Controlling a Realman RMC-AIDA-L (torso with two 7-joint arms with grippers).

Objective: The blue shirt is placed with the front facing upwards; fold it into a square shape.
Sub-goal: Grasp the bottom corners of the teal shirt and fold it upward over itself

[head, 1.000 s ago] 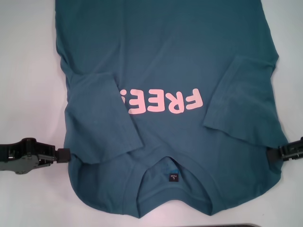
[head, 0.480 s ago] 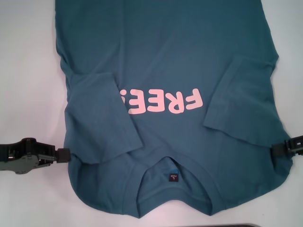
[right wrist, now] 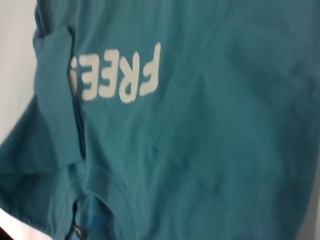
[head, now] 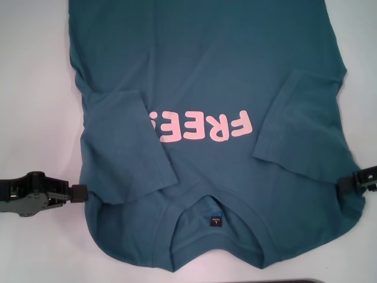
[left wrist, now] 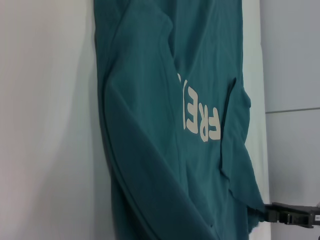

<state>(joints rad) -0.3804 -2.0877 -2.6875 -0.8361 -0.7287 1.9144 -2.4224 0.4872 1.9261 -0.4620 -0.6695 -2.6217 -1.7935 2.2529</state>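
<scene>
In the head view, the blue shirt (head: 218, 76) was spread front-up on the white table (head: 35, 88), collar nearest the robot, with both sleeves folded inward over the chest; the left sleeve covered the end of the pink lettering (head: 203, 127). The left gripper (head: 76, 193) was held at the shirt's near left edge, the right gripper (head: 349, 183) at its near right edge; the right was partly open, and whether the left was clamped on cloth could not be told.

In the left wrist view, the shirt (left wrist: 165, 140) was seen lengthwise, with the right gripper (left wrist: 280, 216) at its far edge.

In the right wrist view, the frame was filled by the shirt (right wrist: 210, 150) and its lettering (right wrist: 117, 77).
</scene>
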